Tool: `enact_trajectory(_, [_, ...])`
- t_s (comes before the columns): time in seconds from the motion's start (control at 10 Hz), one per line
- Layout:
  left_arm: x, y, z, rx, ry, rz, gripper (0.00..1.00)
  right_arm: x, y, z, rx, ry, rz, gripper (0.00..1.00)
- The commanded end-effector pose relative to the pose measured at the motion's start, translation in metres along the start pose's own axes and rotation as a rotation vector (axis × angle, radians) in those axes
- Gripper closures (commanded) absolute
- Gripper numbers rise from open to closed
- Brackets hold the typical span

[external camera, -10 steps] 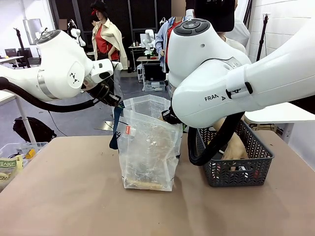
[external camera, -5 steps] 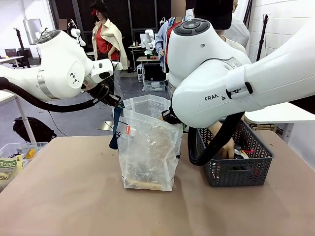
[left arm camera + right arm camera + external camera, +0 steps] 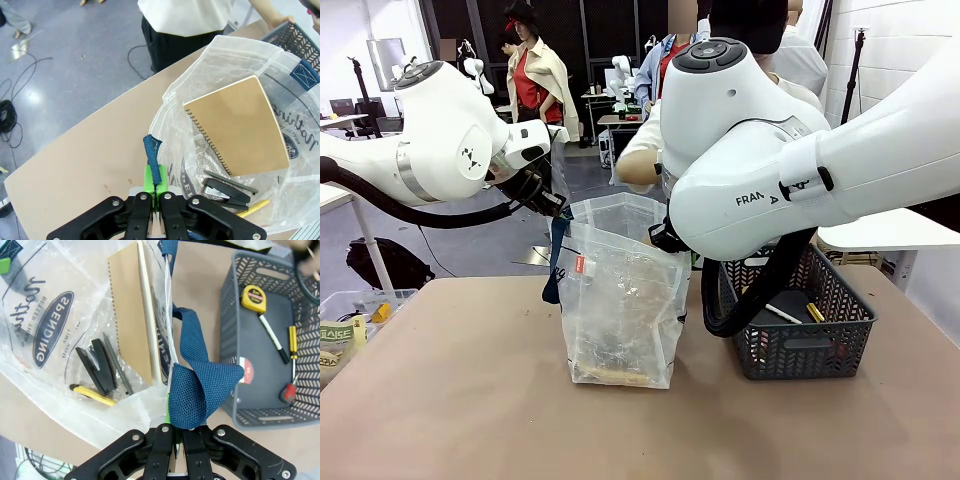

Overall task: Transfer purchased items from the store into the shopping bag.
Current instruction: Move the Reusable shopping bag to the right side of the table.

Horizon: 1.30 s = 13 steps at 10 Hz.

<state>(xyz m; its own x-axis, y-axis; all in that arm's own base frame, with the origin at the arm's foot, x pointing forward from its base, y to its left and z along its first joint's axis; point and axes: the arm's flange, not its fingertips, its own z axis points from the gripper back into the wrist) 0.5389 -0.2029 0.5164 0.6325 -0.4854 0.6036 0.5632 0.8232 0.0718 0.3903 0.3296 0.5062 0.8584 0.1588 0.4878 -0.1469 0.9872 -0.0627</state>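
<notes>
Both jaws clamped on navy straps [image 3: 200, 375] of frosted bag [image 3: 620, 310], mid-counter [image 3: 470, 400]. Grey basket [image 3: 810, 350] right, w/ tape measure [image 3: 253, 295], pens [image 3: 273, 337], partly behind right arm [image 3: 770, 170].

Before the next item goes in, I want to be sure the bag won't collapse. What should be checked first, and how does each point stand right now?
1. Left gripper clamped on a blue strap: ok.
2. Right gripper clamped on the other strap: ok.
3. Bag upright on the table, mouth open: ok.
4. Room beside the notebook and stapler inside: ok.
5. Person's hand out of the bag: ok, it is at the basket rim.
6. Basket emptied: not ok; tape measure and marker lie in it.
</notes>
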Motion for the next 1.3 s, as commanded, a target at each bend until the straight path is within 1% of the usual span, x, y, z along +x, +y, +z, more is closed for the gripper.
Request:
enact_trajectory(0.0, [0.0003,0.0030,0.0020,0.004,-0.003,0.005,1.00,-0.0012,-0.0004,-0.0014,-0.002,0.004,-0.006,1.00])
enact_trajectory(1.2, [0.0003,0.0030,0.0020,0.004,-0.003,0.005,1.00,-0.0012,-0.0004,-0.0014,-0.002,0.004,-0.006,1.00])
